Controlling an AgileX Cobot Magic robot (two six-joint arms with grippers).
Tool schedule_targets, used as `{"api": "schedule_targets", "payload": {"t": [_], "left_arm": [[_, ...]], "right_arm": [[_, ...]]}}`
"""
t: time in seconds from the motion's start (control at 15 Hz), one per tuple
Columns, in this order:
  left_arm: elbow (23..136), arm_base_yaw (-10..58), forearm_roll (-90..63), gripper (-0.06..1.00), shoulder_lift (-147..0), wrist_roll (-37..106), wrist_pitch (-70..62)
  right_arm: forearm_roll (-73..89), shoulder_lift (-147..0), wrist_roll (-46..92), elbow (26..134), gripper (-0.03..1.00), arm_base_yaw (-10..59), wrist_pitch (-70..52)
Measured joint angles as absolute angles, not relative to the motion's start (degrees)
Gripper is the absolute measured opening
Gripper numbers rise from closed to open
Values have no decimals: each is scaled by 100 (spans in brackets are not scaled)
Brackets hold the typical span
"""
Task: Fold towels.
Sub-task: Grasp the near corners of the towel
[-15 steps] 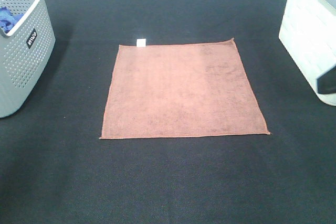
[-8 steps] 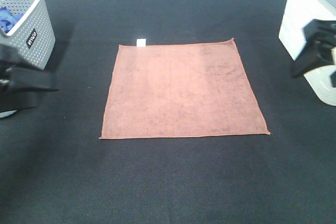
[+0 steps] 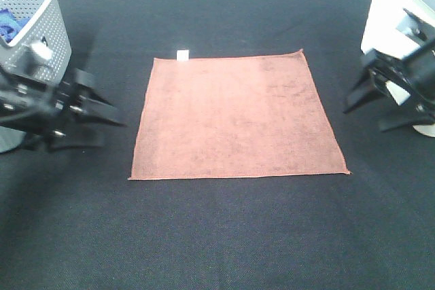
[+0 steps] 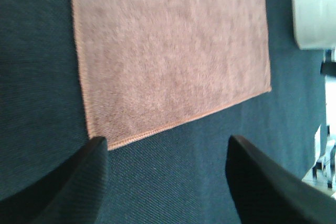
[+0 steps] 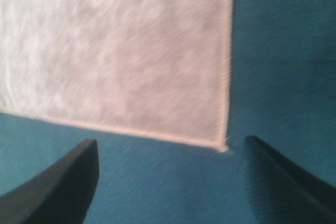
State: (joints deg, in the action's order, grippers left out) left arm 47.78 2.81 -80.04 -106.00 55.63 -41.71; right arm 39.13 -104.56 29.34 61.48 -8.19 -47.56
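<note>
A terracotta towel (image 3: 234, 117) lies flat and unfolded on the black table, with a small white tag (image 3: 183, 54) on its far edge. It also shows in the left wrist view (image 4: 168, 51) and in the right wrist view (image 5: 115, 51). My left gripper (image 3: 112, 123) is open and empty, to the left of the towel near its front left corner. My right gripper (image 3: 363, 110) is open and empty, to the right of the towel near its front right corner. Neither gripper touches the towel.
A grey perforated basket (image 3: 41, 39) with something blue inside stands at the back left, behind the left arm. A white bin (image 3: 391, 22) stands at the back right, behind the right arm. The black table (image 3: 217, 236) extends in front of the towel.
Both arms have come into view from the sides and moved inward toward the towel. The towel has not moved.
</note>
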Motion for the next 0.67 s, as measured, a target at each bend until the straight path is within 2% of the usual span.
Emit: {"api": "schedule_targets", "payload": {"t": [0.33,0.67], "left_arm": [[5265,808,-7987,62,-11207,5598,-3415],[5374,814,-7970,65,-11539,5598,-3060]], "right_arm": [[3873,-11150,3151,6159,73,-877,-4481],[4389,-11654,3644,6285,73,-877,-4446]]}}
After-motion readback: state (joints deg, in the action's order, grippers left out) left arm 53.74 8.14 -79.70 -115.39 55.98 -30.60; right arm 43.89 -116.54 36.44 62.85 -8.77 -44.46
